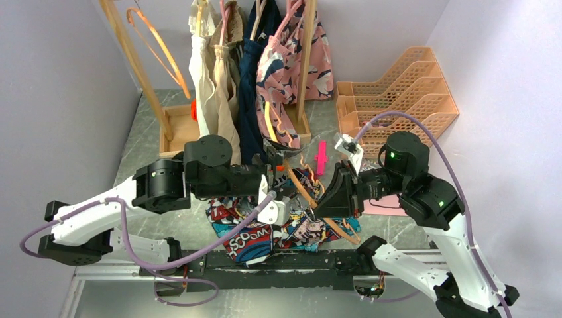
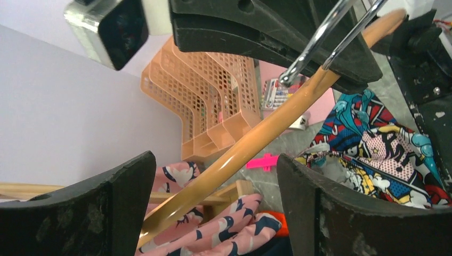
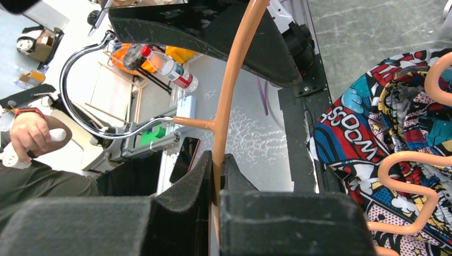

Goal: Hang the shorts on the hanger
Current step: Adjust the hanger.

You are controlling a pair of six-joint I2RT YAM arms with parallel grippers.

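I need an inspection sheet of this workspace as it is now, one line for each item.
Surface: grey marbled table, partly covered.
Job's things: shorts crumpled at the near edge; hanger held over them.
Clutter: peach file organizer, pink clip, garments on a wooden rack.
Grippers: right gripper shut on the hanger; left gripper open, hanger arm passing between its fingers.
Cables: purple cables looping off both arms.
Surroundings: lilac walls.

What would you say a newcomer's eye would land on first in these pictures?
Probably the loud comic-print shorts, crumpled near the front edge of the table. Just above them, the right gripper is clamped on the orange-tan hanger, whose bar passes between the open fingers of the left gripper. At the back stands a rack of hanging garments.
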